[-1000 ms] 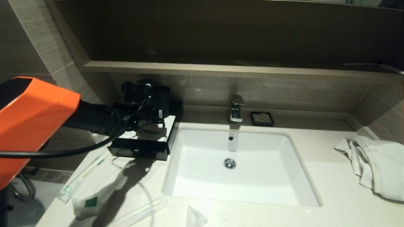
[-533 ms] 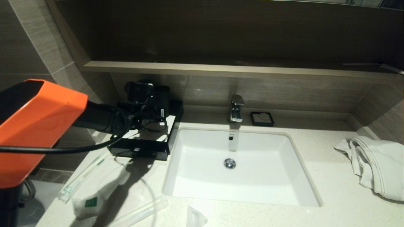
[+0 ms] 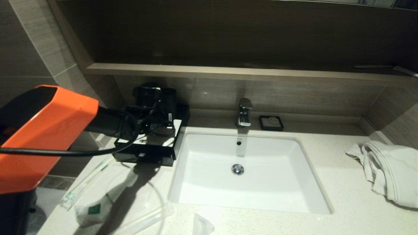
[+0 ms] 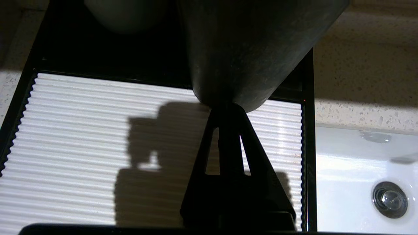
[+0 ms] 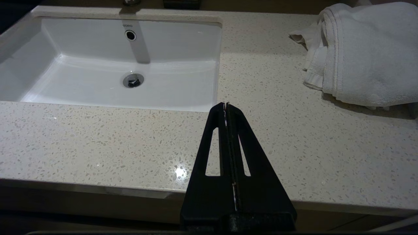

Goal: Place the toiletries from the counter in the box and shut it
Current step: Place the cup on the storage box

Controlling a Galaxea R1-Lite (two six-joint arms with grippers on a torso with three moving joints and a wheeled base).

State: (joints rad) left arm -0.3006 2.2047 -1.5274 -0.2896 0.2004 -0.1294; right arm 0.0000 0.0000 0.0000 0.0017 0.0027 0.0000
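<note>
The black box (image 3: 147, 159) with a ribbed white top panel (image 4: 81, 137) stands left of the sink; its drawer front looks pushed in. My left gripper (image 4: 228, 107) is shut and empty over the panel, its tips against the base of a dark grey cup (image 4: 248, 49); it also shows in the head view (image 3: 160, 112). The toiletries lie on the counter (image 3: 343, 202) at the front left: a long thin packet (image 3: 85, 182), a pouch with a green square (image 3: 92, 210), another long packet (image 3: 145, 219) and a small pouch (image 3: 202, 226). My right gripper (image 5: 226, 105) is shut and empty over the counter's front edge, right of the sink.
The white sunken sink (image 3: 277, 192) fills the middle, with a faucet (image 3: 244, 112) and a small black soap dish (image 3: 271, 123) behind it. A second cup (image 4: 127, 14) stands at the back of the box. A white towel (image 3: 388, 169) lies at the right. A wooden shelf (image 3: 228, 70) overhangs.
My left arm has reached further forward over the box, bringing its gripper closer to the cups at the back. The packets and the right arm have not moved.
</note>
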